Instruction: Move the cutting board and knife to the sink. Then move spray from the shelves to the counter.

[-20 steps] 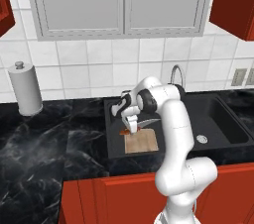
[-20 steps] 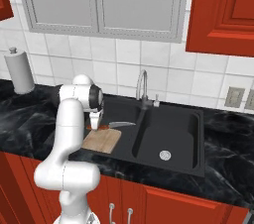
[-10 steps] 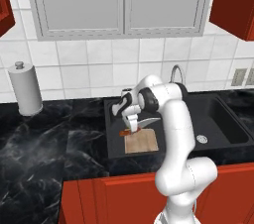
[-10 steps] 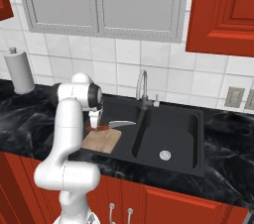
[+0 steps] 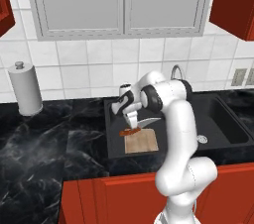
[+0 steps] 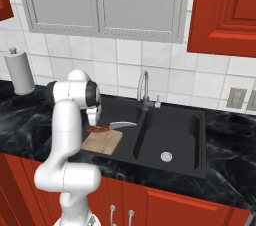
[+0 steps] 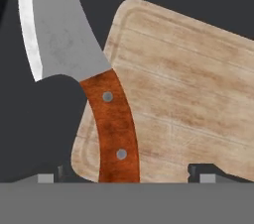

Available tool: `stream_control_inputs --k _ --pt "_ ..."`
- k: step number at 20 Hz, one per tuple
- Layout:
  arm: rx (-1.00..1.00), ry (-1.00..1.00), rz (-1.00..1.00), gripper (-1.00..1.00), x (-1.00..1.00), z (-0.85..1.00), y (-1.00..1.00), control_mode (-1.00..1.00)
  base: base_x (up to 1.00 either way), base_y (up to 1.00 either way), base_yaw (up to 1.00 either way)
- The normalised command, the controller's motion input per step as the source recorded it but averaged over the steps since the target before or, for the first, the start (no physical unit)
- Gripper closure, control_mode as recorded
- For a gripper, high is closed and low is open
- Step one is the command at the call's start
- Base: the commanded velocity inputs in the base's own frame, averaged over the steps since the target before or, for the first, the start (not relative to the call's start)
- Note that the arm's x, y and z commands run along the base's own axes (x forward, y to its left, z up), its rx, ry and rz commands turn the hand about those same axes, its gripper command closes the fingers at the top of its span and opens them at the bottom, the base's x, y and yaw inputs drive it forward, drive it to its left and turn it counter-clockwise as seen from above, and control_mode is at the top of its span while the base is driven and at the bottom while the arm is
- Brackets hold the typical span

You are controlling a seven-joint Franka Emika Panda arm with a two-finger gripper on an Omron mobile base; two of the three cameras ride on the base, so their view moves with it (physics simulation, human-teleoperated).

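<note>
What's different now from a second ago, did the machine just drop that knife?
Yes, it seems so. The pincer has spread its fingers wide and let go of the knife, whose handle now lies on the cutting board, blade reaching out over the sink basin. The arm has hardly shifted and hovers just above. The board, faucet and paper towel roll stayed put.

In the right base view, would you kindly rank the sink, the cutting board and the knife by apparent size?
1. The sink, clearly largest.
2. The cutting board, partly behind the arm.
3. The knife, smallest.
</note>
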Motion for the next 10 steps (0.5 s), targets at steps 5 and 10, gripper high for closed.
stream_control_inputs --k 5,10 --pt "-0.02 -0.1 0.0 -1.0 -0.31 0.36 -0.02 -1.0 0.0 0.0 0.0" --pt "0.0 -0.12 0.0 -1.0 -0.42 0.33 -0.07 -1.0 0.0 0.0 0.0"
